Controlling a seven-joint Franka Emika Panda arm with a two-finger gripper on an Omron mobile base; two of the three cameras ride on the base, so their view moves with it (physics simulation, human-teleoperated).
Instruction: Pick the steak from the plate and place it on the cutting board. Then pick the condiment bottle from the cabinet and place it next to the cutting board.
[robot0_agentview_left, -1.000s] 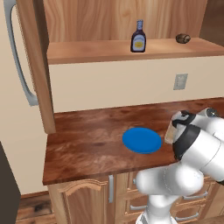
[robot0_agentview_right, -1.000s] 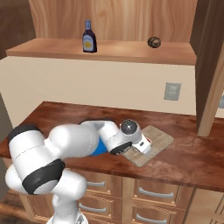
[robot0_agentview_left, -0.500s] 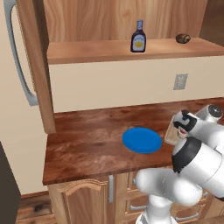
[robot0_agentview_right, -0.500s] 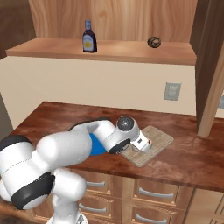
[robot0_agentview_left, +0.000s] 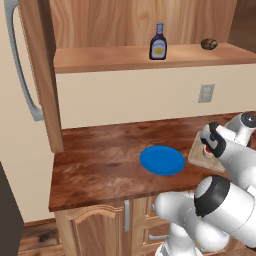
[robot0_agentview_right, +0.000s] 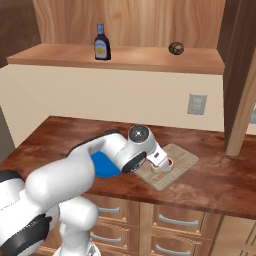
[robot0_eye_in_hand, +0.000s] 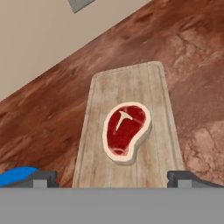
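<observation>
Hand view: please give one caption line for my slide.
Steak lying on the cutting board, open gripper above it.

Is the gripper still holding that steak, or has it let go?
Apart. In the hand view the steak lies flat on the cutting board, while the open gripper shows its fingertips wide of it.

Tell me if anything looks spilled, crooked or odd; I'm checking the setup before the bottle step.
Nothing stands out. The steak lies flat on the cutting board, the blue plate sits bare beside it, and the condiment bottle stands upright on the cabinet ledge.
</observation>
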